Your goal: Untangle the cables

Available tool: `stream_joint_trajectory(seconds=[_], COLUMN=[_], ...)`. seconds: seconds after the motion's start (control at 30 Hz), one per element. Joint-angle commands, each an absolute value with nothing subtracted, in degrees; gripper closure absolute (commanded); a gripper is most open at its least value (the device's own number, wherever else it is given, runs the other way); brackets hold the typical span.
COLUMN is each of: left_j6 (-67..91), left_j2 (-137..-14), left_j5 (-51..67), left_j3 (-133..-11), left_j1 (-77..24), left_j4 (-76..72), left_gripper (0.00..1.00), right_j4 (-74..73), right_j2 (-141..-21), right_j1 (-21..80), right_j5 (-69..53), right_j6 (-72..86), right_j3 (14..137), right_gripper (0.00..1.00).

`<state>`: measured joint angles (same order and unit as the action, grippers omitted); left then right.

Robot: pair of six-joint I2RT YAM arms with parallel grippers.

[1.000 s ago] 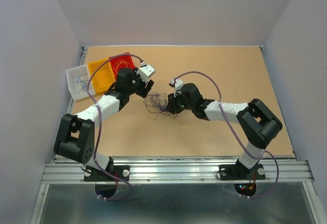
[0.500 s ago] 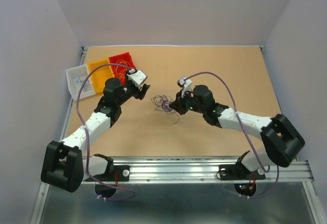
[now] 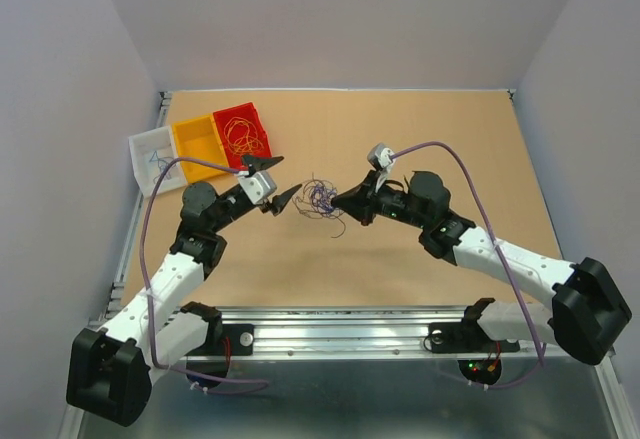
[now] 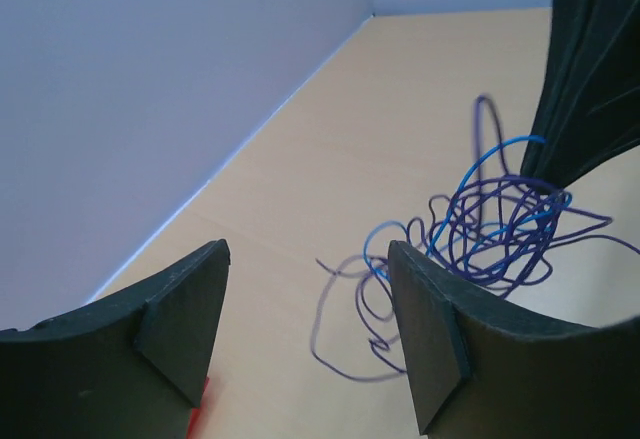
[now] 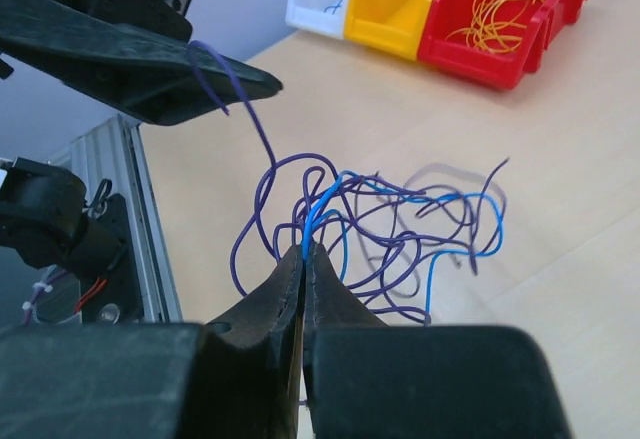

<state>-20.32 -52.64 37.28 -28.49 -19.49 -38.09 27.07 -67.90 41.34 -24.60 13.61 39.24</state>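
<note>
The cables [image 3: 320, 197] are a loose tangle of hair-thin purple and blue wires at mid-table. My right gripper [image 3: 338, 199] is shut on a blue strand at the tangle's right side. In the right wrist view the pinch [image 5: 303, 249] holds that strand, and the cables [image 5: 400, 219] spread beyond it above their shadow. My left gripper [image 3: 277, 180] is open just left of the tangle, touching nothing. In the left wrist view the left gripper [image 4: 305, 259] has loose purple strands showing between its fingers, and the cables [image 4: 500, 229] lie ahead to the right.
Three small bins stand at the back left: a red bin [image 3: 243, 129] holding orange-yellow wires, a yellow bin [image 3: 198, 143], and a white bin [image 3: 152, 159] with a blue wire. Grey walls enclose the table. Lilac arm cords arc over both arms.
The right gripper has closed on the blue strand and drawn the tangle upward. Both arms have risen, and the left gripper has swung round beside the tangle.
</note>
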Motion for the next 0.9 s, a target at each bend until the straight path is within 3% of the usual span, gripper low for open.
stream_joint_trajectory(seconds=[0.0, 0.2, 0.47, 0.53, 0.87], left_j6=[-20.1, -21.9, -24.3, -23.6, -20.6], left_j2=[-51.0, -54.0, -59.2, -60.3, -64.3], left_j5=[45.2, 53.7, 56.3, 56.1, 55.2], left_j3=[-26.7, -26.5, -29.1, -30.0, -33.0], left_j1=[-19.6, -19.7, -20.3, -20.9, -23.6], left_j4=[-42.4, -42.0, -38.6, -38.5, -38.5], left_gripper=[0.21, 0.13, 0.13, 0.17, 0.58], right_j4=[30.8, 32.5, 33.7, 33.8, 34.1], right_j2=[-69.2, -68.6, -67.5, -67.8, -69.3], right_j1=[41.9, 41.8, 41.9, 41.9, 41.9], right_j5=[-27.1, -26.7, -25.5, -25.8, -25.3], right_j6=[14.4, 15.0, 15.7, 15.7, 16.0], right_j3=[38.1, 37.2, 36.3, 36.5, 37.2], right_gripper=[0.99, 0.99, 0.99, 0.99, 0.99])
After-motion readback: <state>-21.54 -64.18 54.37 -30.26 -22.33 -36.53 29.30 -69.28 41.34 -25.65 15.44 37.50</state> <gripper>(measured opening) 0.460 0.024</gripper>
